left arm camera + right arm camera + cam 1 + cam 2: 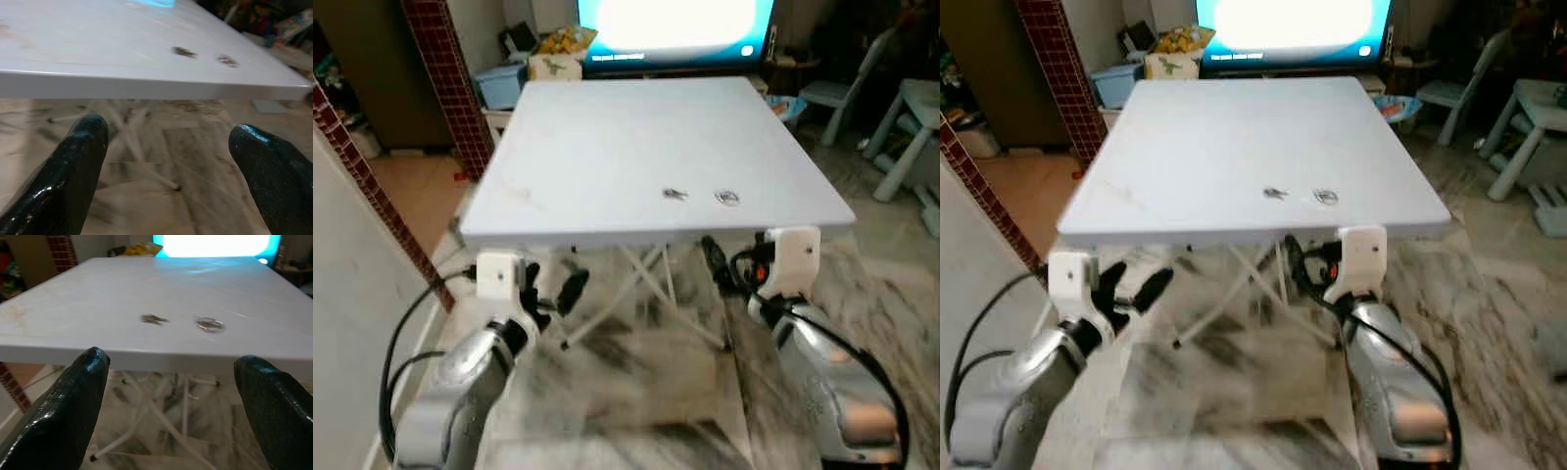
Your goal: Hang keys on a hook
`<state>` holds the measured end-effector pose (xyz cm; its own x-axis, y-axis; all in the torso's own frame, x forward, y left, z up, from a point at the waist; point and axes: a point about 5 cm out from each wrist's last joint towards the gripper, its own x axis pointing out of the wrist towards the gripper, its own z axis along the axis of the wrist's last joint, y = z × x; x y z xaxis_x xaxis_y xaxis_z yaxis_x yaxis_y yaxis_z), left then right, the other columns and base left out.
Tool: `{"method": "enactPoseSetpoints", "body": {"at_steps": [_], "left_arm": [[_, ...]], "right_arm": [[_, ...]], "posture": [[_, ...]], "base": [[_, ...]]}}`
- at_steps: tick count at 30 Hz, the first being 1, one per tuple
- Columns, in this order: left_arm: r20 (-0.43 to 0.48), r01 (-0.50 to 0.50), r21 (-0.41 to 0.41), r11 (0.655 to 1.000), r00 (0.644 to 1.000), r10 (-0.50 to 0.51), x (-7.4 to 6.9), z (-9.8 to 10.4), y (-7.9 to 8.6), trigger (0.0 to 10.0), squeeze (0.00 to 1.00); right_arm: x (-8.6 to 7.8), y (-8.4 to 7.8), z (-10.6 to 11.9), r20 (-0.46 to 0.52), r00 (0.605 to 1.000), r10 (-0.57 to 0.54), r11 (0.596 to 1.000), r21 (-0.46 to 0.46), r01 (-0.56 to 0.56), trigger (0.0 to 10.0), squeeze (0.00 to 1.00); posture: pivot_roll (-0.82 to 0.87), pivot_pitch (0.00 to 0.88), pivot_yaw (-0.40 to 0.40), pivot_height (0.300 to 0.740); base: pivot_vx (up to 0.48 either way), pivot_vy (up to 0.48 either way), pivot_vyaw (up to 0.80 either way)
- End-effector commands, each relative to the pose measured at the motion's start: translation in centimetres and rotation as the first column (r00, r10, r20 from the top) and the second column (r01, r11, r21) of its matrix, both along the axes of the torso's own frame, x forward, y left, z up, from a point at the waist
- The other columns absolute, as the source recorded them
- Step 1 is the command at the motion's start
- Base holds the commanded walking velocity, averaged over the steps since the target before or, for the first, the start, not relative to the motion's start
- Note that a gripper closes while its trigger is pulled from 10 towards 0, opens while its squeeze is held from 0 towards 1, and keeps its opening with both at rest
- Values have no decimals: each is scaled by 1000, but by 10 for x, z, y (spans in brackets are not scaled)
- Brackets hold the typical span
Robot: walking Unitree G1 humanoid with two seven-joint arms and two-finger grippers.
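Nearest, both arms sit just below the table's front edge, probably lined up for a reach; left gripper (551, 291) and right gripper (171, 396) have their black fingers spread, holding nothing; beyond them the smooth white folding table (607, 137); the small metal keys (674, 194) lie near its front, beside a little clear ring-like piece (727, 198); no hook I can spot.

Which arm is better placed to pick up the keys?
Right. The right gripper sits just below the table edge nearest the keys; the left gripper is farther over. Both are open.
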<state>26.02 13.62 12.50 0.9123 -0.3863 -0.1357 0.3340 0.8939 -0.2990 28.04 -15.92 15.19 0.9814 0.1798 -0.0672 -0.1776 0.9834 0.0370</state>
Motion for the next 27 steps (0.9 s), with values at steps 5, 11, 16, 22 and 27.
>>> {"method": "enactPoseSetpoints", "body": {"at_steps": [5, 11, 16, 22, 27], "left_arm": [[49, -32, 47, 998, 998, 30, 3, 6, 10, 10000, 0], [77, -34, 72, 997, 997, 29, 3, 9, 13, 10000, 0], [85, -41, 72, 997, 996, 35, 4, 10, 14, 10000, 0], [97, -41, 71, 997, 995, 34, 5, 11, 14, 10000, 0], [96, -35, 68, 997, 995, 29, 4, 11, 13, 10000, 0]], "right_arm": [[1, 3, 4, 19, 1000, 10, 1000, 5, -10, 10000, 0], [2, 4, 5, 26, 1000, 8, 1000, 7, -8, 10000, 0], [1, 11, 6, 37, 999, 13, 1000, 11, -13, 10000, 0], [2, 15, 6, 43, 999, 15, 1000, 15, -16, 10000, 0], [2, 15, 6, 48, 999, 21, 1000, 7, -21, 10000, 0]], "posture": [[-16, 67, 38, 740], [-15, 69, 38, 740], [-15, 71, 43, 740], [-15, 71, 43, 740], [-18, 72, 42, 740]], "base": [[0, 0, 0], [0, 0, 0], [102, 0, 0], [326, 0, 0], [377, 0, 0]]}}
